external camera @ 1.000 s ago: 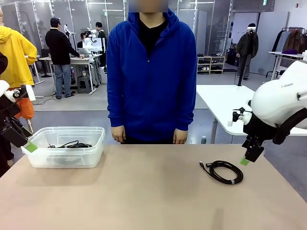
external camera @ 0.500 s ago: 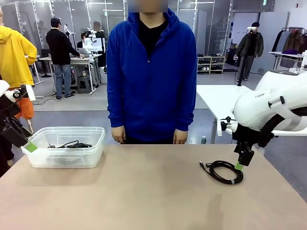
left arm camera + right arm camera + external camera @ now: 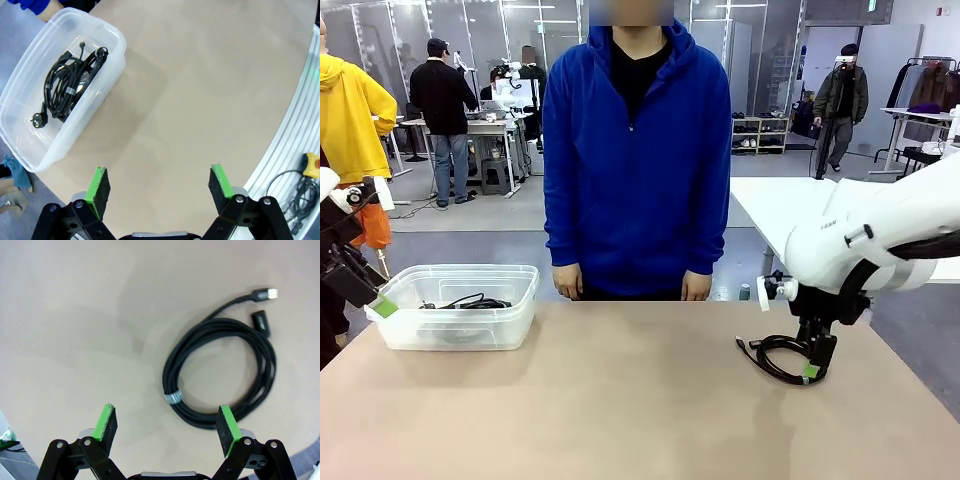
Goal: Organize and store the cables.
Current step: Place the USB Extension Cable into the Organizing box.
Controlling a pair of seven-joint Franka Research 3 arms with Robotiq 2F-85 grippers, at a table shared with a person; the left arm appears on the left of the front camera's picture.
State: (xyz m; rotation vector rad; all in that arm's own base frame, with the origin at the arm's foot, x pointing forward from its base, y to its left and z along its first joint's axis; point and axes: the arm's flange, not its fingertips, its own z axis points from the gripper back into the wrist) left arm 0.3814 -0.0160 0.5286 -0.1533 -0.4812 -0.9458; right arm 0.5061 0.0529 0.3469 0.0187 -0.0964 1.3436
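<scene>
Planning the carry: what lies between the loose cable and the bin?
Only bare tabletop between the loose cable and the bin, as the front view shows.

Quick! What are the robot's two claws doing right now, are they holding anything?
Left gripper: open, holding nothing.
Right gripper: open, nothing gripped, down at the coiled cable.

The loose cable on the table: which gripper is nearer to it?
Right. The right gripper hangs just above the cable; the left gripper sits far off, beside the plastic bin.
</scene>
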